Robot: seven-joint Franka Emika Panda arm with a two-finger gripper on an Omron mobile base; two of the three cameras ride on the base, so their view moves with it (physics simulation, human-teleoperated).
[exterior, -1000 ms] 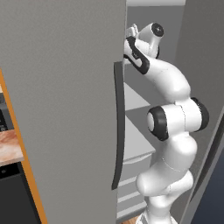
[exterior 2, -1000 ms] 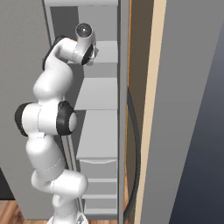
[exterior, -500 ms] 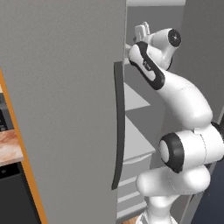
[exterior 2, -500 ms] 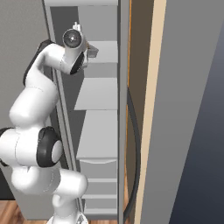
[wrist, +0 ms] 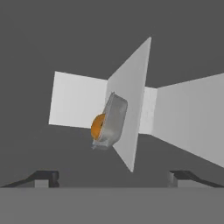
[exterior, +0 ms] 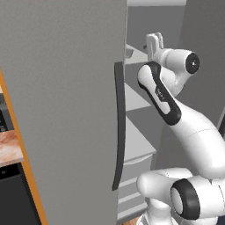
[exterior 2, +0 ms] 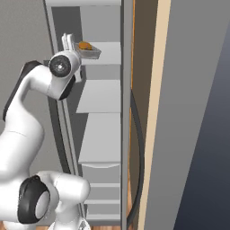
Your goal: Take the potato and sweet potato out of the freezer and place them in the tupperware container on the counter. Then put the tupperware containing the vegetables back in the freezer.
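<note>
Tupperware container (exterior 2: pixel 90 53) on upper freezer (exterior: pixel 66 110) shelf, potato (wrist: pixel 98 126) inside. My gripper (wrist: pixel 113 177) fingers apart, holding nothing. Advise straight withdrawal, avoiding container.

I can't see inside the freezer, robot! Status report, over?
Gripper open, holding nothing. Small grey tupperware tray sits on top grey freezer shelf, orange-tan lump inside. Nothing between gripper and tray.

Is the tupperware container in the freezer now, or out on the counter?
In the freezer. The tupperware container sits on an upper shelf, with something orange inside it. The gripper is open and apart from it.
</note>
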